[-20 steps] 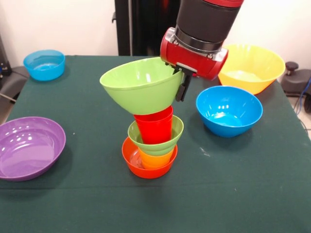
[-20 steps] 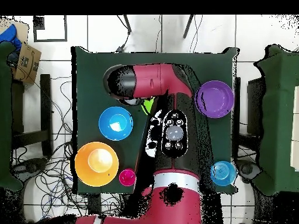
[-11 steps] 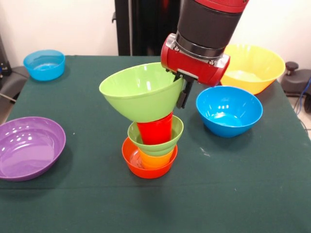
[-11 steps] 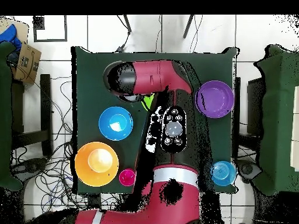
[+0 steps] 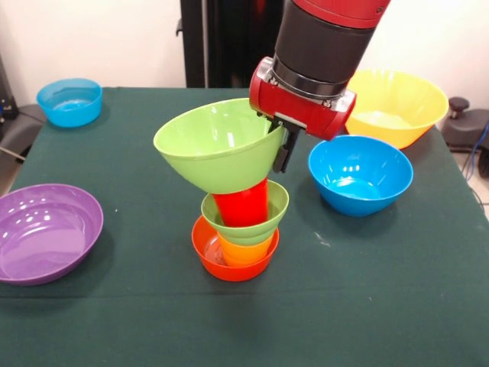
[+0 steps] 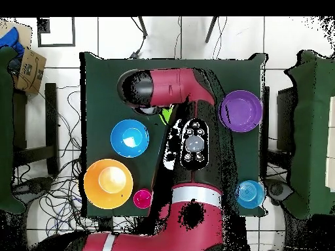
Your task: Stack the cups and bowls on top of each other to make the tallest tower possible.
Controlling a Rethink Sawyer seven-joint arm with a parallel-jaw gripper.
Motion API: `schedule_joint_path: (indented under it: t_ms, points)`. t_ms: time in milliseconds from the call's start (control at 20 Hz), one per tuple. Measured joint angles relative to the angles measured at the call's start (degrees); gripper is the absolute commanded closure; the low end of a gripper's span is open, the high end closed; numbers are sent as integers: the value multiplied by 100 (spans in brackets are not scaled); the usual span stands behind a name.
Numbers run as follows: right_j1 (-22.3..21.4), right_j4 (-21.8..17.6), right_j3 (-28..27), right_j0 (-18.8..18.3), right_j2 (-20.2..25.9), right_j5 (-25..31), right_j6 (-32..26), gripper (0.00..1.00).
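I am in a lab. My desk (image 6: 98, 72) has a dark green cloth on it and stands on a white tile floor (image 6: 118, 36). Lots of loose cables (image 6: 62, 124) lie on the floor all around it. A cardboard box (image 6: 29, 68) sits off to one side, and other tables (image 6: 314, 131) stand close by.

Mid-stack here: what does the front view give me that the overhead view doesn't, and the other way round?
Front only: the tower, orange bowl, yellow-orange cup, small green bowl, red cup, with the large green bowl tilted on top, its rim at the gripper.
Overhead only: the pink cup beside the yellow bowl; the arm hides the tower, leaving a green sliver.
Both: the yellow bowl, large blue bowl, purple bowl, small blue bowl.
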Motion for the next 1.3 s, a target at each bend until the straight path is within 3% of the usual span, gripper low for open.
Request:
schedule_joint_path:
  t_ms: [400,450,1300]
  points:
    - [29,0,-61,26,-11,143,0,100]
    - [35,0,-88,30,-12,167,0,0]
    - [37,53,-148,31,-13,419,0,0]
